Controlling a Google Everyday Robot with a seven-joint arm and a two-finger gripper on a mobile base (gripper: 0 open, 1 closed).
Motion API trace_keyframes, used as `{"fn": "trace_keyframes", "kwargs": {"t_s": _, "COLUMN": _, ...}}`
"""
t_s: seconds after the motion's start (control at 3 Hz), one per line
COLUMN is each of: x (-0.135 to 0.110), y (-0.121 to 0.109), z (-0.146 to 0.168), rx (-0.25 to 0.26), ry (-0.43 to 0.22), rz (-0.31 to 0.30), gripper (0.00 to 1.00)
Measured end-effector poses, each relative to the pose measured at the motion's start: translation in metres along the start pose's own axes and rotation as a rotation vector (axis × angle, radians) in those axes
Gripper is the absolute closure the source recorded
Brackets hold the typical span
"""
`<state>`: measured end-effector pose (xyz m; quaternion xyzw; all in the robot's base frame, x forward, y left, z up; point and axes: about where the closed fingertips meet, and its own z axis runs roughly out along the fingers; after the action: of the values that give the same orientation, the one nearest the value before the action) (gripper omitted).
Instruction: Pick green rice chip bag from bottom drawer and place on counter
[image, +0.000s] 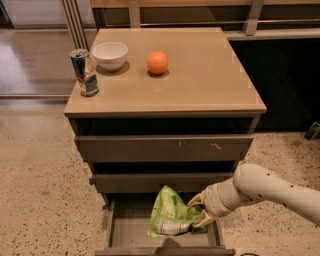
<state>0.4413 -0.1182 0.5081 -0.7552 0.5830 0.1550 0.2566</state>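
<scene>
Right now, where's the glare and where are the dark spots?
Camera view: the counter shows a soft sheen; the orange and bowl cast small shadows; the gaps above the drawers are dark; the gripper, lower right, grips the chip bag above the dim bottom drawer.

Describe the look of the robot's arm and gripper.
The arm is a smooth cream-white tube with small dark dots and a rounded elbow. The gripper, over the bottom drawer at the green rice chip bag, has tan-yellow fingers.
</scene>
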Motion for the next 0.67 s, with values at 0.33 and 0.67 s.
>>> {"fn": "trace_keyframes", "kwargs": {"t_s": 0.33, "x": -0.017, "y": -0.010, "z": -0.027, "rx": 0.004, "ry": -0.011, "rz": 0.038, "gripper": 1.00}}
{"fn": "trace_keyframes", "kwargs": {"t_s": 0.67, "x": -0.080, "y": -0.044, "z": -0.121, "rx": 0.003, "ry": -0.063, "rz": 0.146, "gripper": 1.00}}
